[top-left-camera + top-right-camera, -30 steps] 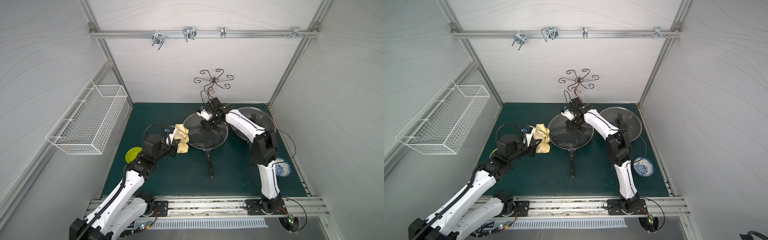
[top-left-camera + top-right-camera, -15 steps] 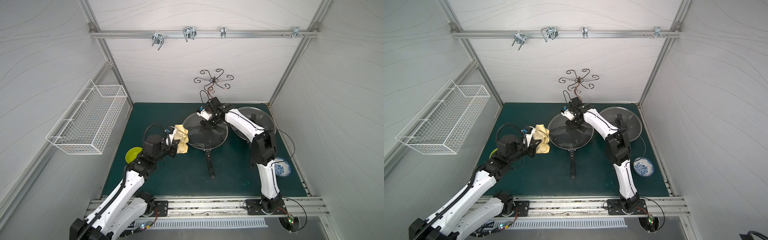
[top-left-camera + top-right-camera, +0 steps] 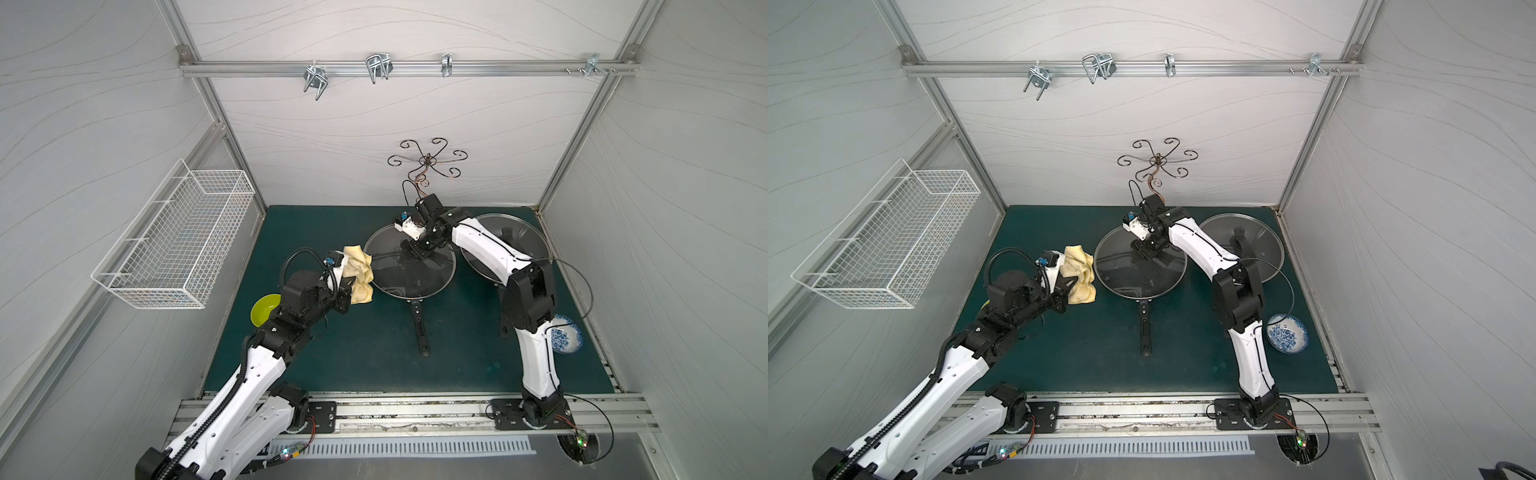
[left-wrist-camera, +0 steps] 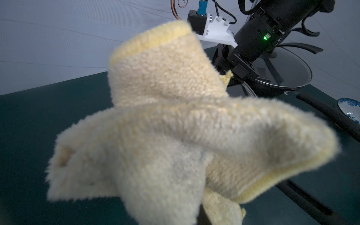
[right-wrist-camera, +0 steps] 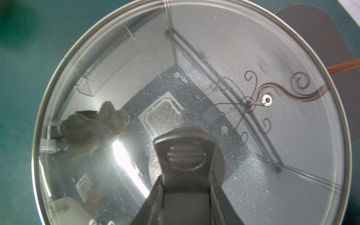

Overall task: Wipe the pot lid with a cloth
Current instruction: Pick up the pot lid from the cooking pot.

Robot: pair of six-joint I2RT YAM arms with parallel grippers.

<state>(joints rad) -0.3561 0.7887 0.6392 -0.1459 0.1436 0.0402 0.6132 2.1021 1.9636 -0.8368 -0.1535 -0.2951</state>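
The pot lid [image 3: 399, 278] [image 3: 1129, 276] is a round glass one with a steel rim, lying over a black frying pan in the middle of the green mat. My right gripper [image 3: 415, 251] [image 3: 1148, 249] [image 5: 187, 187] is shut on the lid's black handle [image 5: 186, 153]. The glass [image 5: 194, 68] is speckled with fine white spots. The cloth [image 3: 359, 274] [image 3: 1079, 274] [image 4: 175, 126], pale yellow and fuzzy, hangs bunched from my left gripper [image 3: 349, 289] [image 3: 1069, 284]. That gripper is shut on it, just left of the lid's rim. The cloth hides the left fingertips in the left wrist view.
The pan's long handle [image 3: 419, 328] points toward the front rail. A second glass lid [image 3: 523, 232] lies behind my right arm. There is a lime-green bowl [image 3: 266, 309] under my left arm, a blue-and-white bowl [image 3: 565, 334] at right, a wire basket [image 3: 178, 245] on the left wall, and a scrolled metal stand [image 3: 426, 162] at the back.
My right gripper's jaws have closed onto the lid's handle. Both arms and the cloth stay almost where they were.
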